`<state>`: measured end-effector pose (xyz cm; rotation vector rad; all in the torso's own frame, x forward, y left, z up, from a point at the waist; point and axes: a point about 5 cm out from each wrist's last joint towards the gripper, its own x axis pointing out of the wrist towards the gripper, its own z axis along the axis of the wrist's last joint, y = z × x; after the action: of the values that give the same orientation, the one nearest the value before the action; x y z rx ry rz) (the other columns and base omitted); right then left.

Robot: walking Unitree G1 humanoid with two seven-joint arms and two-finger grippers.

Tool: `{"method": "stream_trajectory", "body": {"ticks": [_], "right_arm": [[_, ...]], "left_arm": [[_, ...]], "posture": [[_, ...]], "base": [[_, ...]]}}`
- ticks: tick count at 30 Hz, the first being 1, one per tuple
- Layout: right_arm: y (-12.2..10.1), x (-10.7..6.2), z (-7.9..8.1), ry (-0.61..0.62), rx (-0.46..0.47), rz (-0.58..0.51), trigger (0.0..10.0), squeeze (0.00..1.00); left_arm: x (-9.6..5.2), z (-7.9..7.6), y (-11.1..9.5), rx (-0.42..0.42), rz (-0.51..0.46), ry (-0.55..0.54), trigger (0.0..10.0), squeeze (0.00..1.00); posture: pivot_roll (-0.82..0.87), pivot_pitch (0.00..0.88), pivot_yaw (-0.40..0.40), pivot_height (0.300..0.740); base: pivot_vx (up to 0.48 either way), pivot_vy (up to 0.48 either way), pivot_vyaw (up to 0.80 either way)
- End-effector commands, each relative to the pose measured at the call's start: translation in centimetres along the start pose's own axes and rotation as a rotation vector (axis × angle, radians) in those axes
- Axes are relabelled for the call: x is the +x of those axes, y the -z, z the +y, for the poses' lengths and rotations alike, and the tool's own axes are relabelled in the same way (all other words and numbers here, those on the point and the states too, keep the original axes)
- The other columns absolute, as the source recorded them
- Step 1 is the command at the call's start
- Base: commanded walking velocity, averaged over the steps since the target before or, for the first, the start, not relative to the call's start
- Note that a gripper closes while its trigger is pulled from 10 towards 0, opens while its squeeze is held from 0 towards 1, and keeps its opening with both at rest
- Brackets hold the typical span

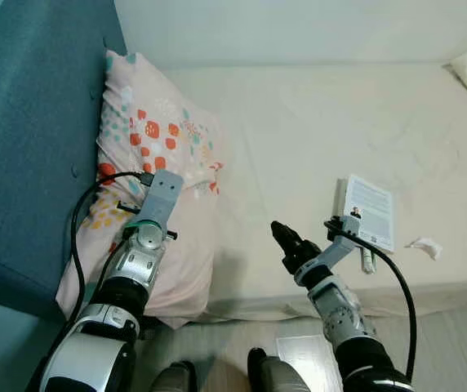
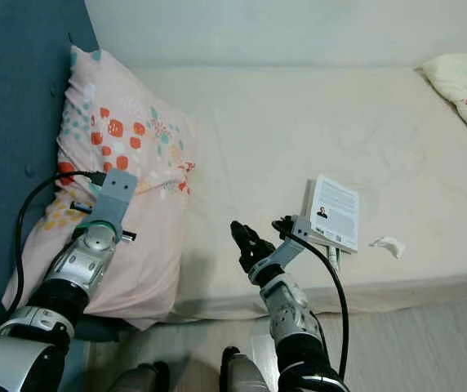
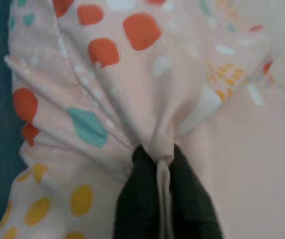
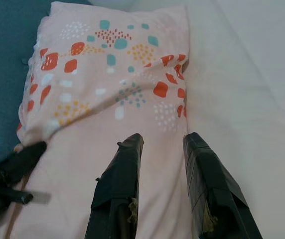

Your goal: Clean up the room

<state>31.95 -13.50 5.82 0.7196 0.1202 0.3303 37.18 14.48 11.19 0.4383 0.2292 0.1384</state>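
A pink pillow (image 1: 156,139) with red, teal and yellow spots leans against the blue headboard (image 1: 29,122) at the bed's left side. My left gripper (image 3: 161,167) is shut on a pinched fold of the pillow (image 3: 132,99) near its middle. My right gripper (image 1: 285,238) hovers open over the front of the mattress, to the right of the pillow (image 4: 107,79), holding nothing. A white book (image 1: 369,211) lies on the bed just right of the right arm, and a crumpled white tissue (image 1: 425,246) lies beyond it.
The cream mattress (image 1: 315,122) stretches back to a pale wall. A white cushion with a panda print (image 2: 466,82) sits at the far right corner. The bed's front edge meets a light wood floor (image 1: 454,343).
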Motion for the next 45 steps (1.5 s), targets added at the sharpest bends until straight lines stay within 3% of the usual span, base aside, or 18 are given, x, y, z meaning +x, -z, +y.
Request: {"method": "stream_trajectory", "body": {"ticks": [1,2,8,9,10,11,15,19,20,21,22,24,25,26,31,35,40,45], "right_arm": [[0.6,-0.5,-0.4,0.023,0.009,0.022,10.0,0.0],[0.5,-0.6,-0.3,0.014,-0.02,0.018,10.0,0.0],[0.0,-0.7,0.1,-0.017,-0.104,-0.002,10.0,0.0],[-0.4,-0.7,0.9,-0.057,-0.183,-0.014,10.0,0.0],[-0.4,-0.7,0.9,-0.057,-0.183,-0.014,10.0,0.0],[-0.7,-0.7,1.7,-0.096,-0.249,-0.023,10.0,0.0],[-1.0,-0.9,2.8,-0.139,-0.325,-0.04,10.0,0.0],[-0.9,-1.7,3.5,-0.154,-0.394,-0.048,10.0,0.0],[-0.8,-2.4,4.0,-0.153,-0.446,-0.058,10.0,0.0],[-0.8,-2.4,4.0,-0.153,-0.446,-0.058,10.0,0.0],[-0.7,-3.1,4.3,-0.144,-0.505,-0.072,10.0,0.0],[-0.7,-3.1,4.3,-0.144,-0.505,-0.072,10.0,0.0],[-0.6,-3.7,4.1,-0.098,-0.552,-0.098,10.0,0.0],[-0.6,-4.2,3.7,-0.038,-0.592,-0.118,10.0,0.0],[-0.8,-4.5,2.1,0.129,-0.65,-0.151,10.0,0.0],[-0.8,-4.6,1.4,0.189,-0.614,-0.131,10.0,0.0],[-0.9,-4.7,1.1,0.21,-0.601,-0.107,10.0,0.0],[-1.7,-4.4,1.0,0.19,-0.697,-0.137,10.0,0.0]], "left_arm": [[-0.2,-0.4,-0.2,-0.018,-0.041,0.019,10.0,0.58],[-0.5,-0.4,-2.3,-0.12,-0.184,0.072,10.0,1.0],[-1.4,-0.1,-4.5,-0.223,-0.353,0.127,10.0,1.0],[-2.2,0.6,-5.5,-0.179,-0.466,0.099,10.0,0.29],[-2.2,0.6,-5.5,-0.179,-0.466,0.099,10.0,0.29],[-3.1,1.1,-6.3,-0.133,-0.554,0.075,10.0,0.0],[-4.4,2.0,-6.6,-0.083,-0.629,0.061,10.0,0.0],[-5.6,2.1,-4.9,-0.147,-0.561,0.168,10.0,0.0],[-6.8,1.6,-3.3,-0.235,-0.487,0.267,10.0,0.0],[-6.8,1.6,-3.3,-0.235,-0.487,0.267,10.0,0.0],[-8.1,1.0,-1.7,-0.265,-0.435,0.345,10.0,0.0],[-8.1,1.0,-1.7,-0.265,-0.435,0.345,10.0,0.0],[-8.9,0.7,-0.2,-0.289,-0.383,0.369,10.0,0.0],[-9.2,0.5,1.1,-0.259,-0.34,0.351,10.0,0.0],[-8.6,0.4,2.9,-0.225,-0.283,0.254,10.0,0.0],[-8.7,-0.1,3.9,-0.229,-0.214,0.272,10.0,0.0],[-8.7,-0.4,4.3,-0.217,-0.162,0.29,10.0,0.0],[-8.6,-1.1,4.7,-0.197,-0.151,0.313,10.0,0.0]], "posture": [[0.06,0.207,0.038,0.74],[0.06,0.206,0.038,0.74],[0.06,0.203,0.037,0.74],[0.05,0.189,0.036,0.74],[0.05,0.189,0.036,0.74],[0.05,0.185,0.036,0.74],[0.05,0.175,0.03,0.74],[0.05,0.159,0.021,0.74],[0.05,0.147,0.021,0.74],[0.05,0.147,0.021,0.74],[0.05,0.134,0.021,0.74],[0.05,0.134,0.021,0.74],[0.04,0.116,0.024,0.74],[0.04,0.101,0.026,0.74],[0.02,0.078,0.026,0.74],[0.02,0.065,0.02,0.74],[0.0,0.049,0.017,0.74],[-0.01,0.045,0.011,0.74]], "base": [[0.0,0.0,0.0],[0.0,0.0,0.0],[0.0,0.0,0.0],[0.0,0.0,0.0],[0.0,0.0,0.0],[0.0,0.0,0.0],[0.0,0.0,0.0],[0.0,0.0,0.0],[0.0,0.0,0.0],[0.0,0.0,0.0],[0.0,0.0,0.0],[0.0,0.0,0.0],[0.0,0.0,0.0],[0.0,0.0,0.0],[0.0,0.0,0.0],[0.0,0.0,0.0],[0.0,0.0,0.0],[0.0,0.0,0.0]]}}
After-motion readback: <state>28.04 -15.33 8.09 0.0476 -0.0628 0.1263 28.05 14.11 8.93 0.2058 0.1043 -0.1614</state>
